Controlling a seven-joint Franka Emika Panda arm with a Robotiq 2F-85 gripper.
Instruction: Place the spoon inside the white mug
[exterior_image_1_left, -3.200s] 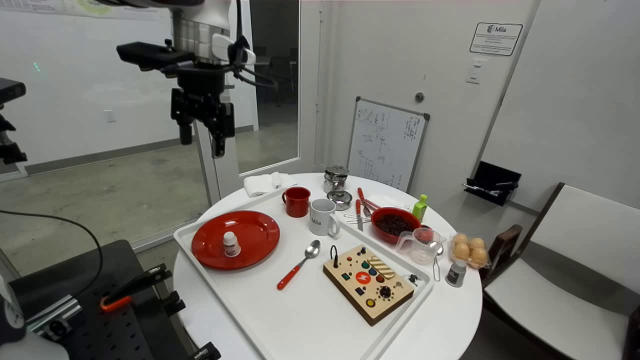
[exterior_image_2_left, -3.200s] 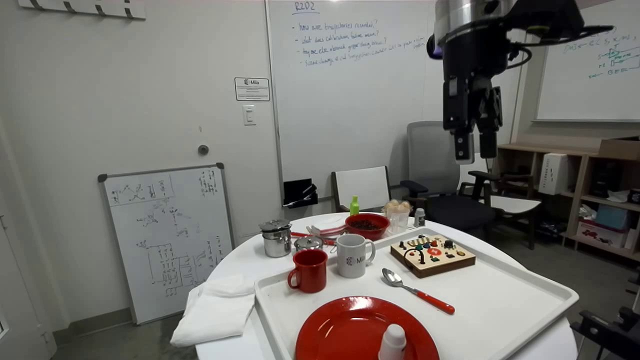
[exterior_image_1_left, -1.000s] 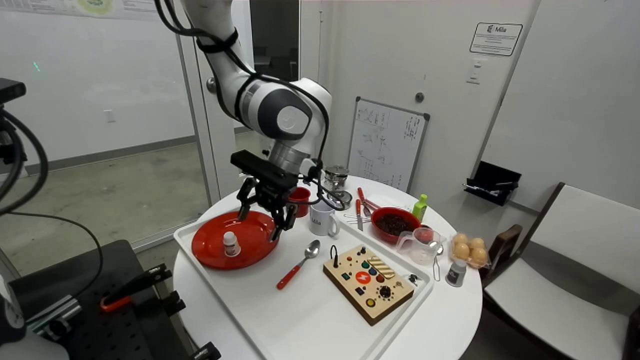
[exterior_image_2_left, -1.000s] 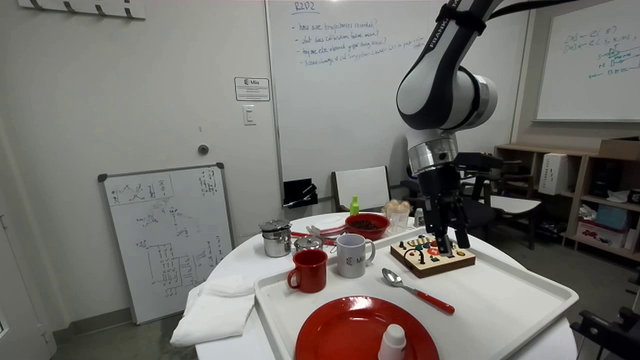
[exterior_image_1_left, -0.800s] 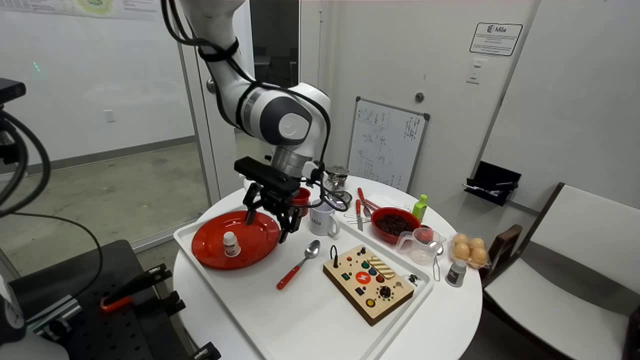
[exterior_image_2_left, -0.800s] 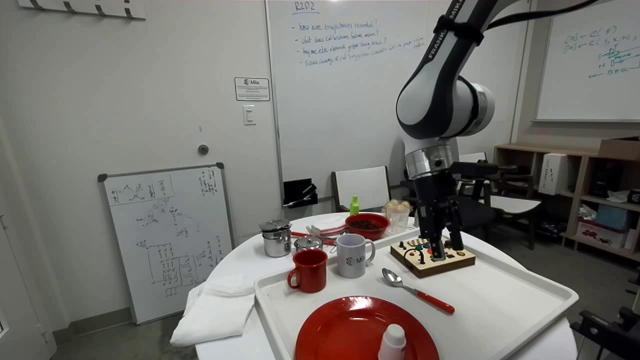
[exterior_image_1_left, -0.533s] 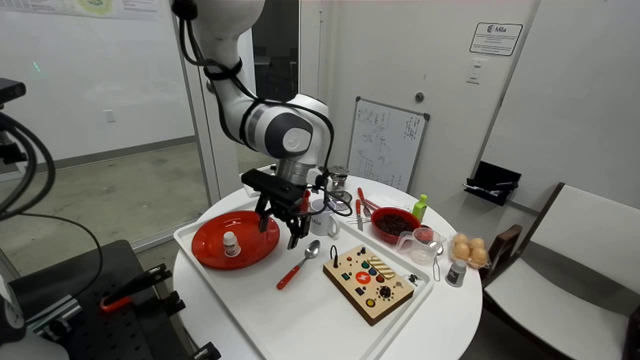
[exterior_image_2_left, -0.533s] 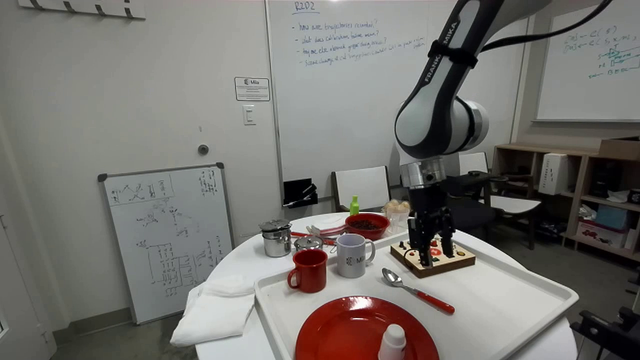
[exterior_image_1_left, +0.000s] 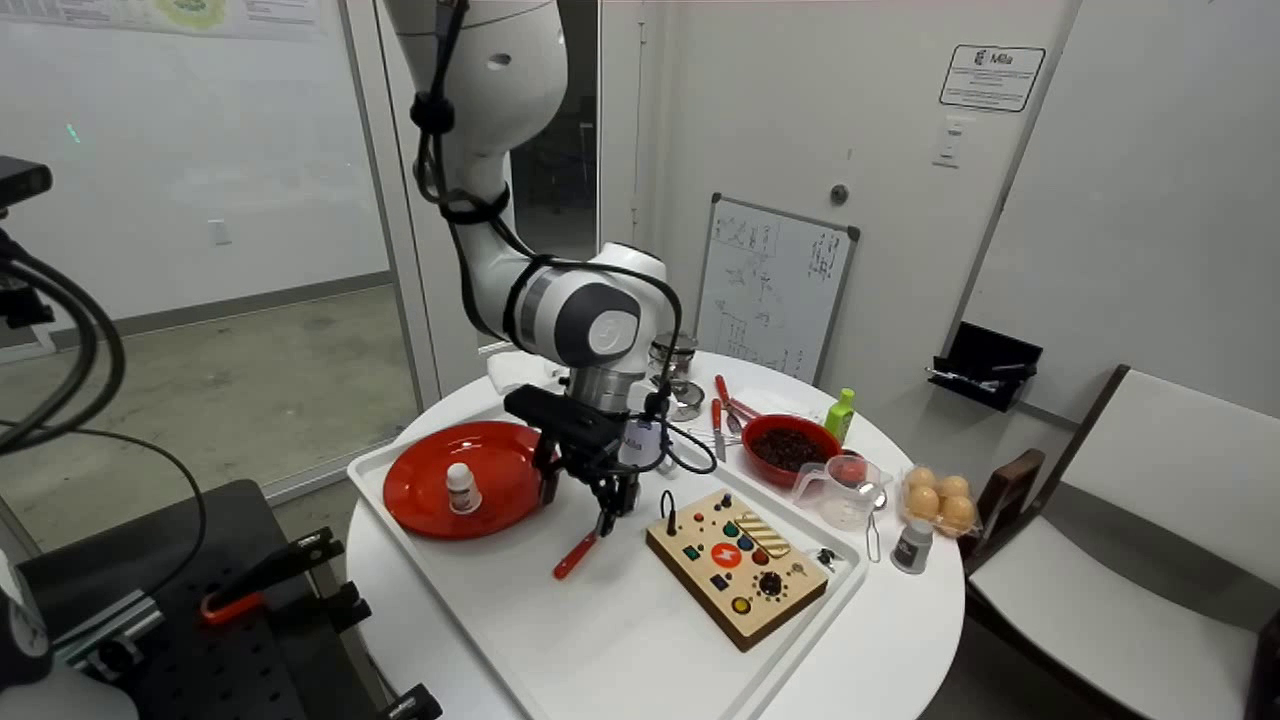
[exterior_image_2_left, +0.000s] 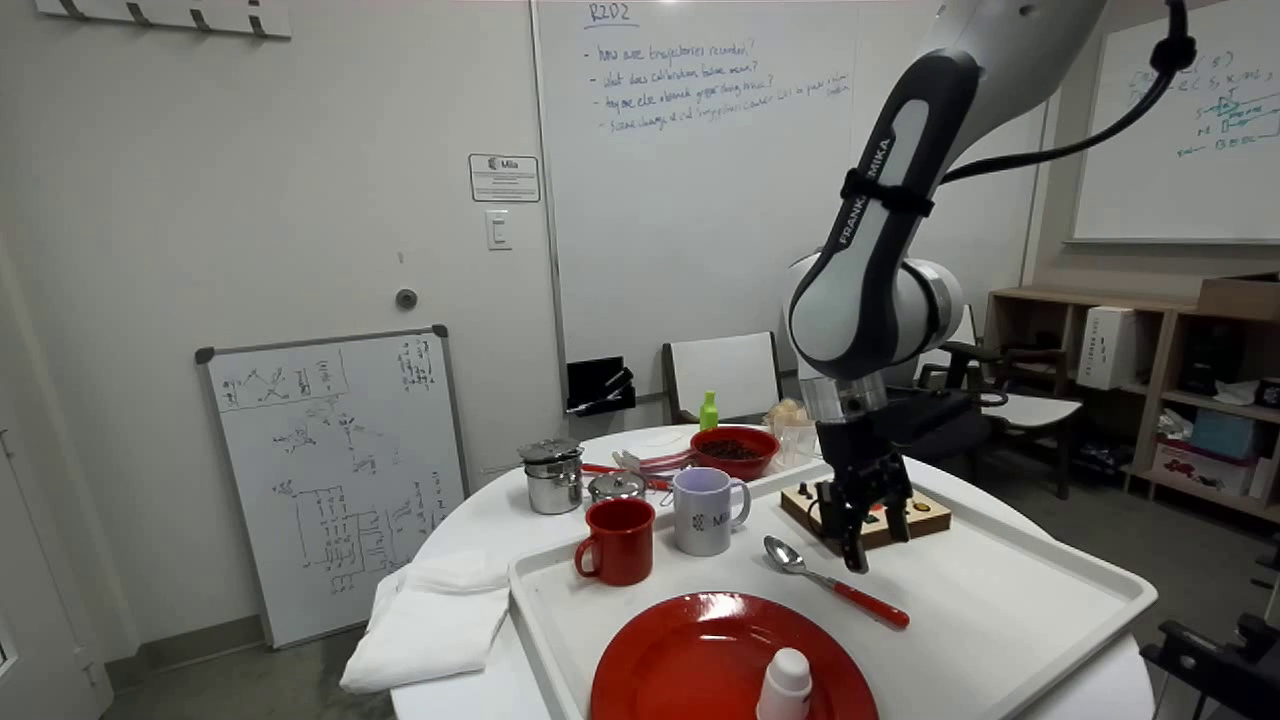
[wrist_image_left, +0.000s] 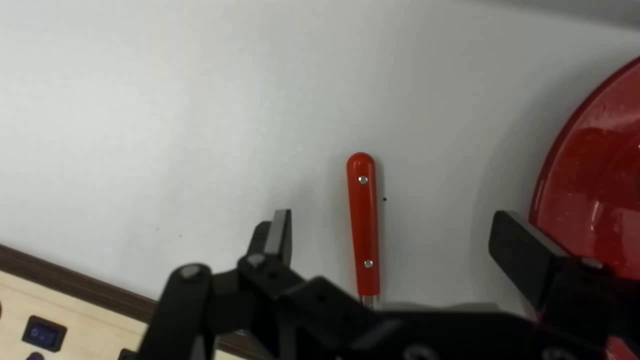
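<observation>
End effector (wrist_image_left: 392, 220) was spread wide and empty. In the wrist view its fingers (wrist_image_left: 281, 237) stood either side of the handle of the spoon (wrist_image_left: 365, 225), gap on both sides. One finger overlapped the plate (wrist_image_left: 595, 185) there; contact unclear. Spoon lay on the tray (exterior_image_2_left: 1000, 590), outside the white mug (exterior_image_2_left: 703, 512), bowl end toward it.

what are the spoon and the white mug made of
The spoon has a bright silvery bowl, likely polished steel, and a smooth red handle with two rivets, probably plastic. The white mug is probably glazed ceramic, by its smooth look and printed logo, possibly plastic.
</observation>
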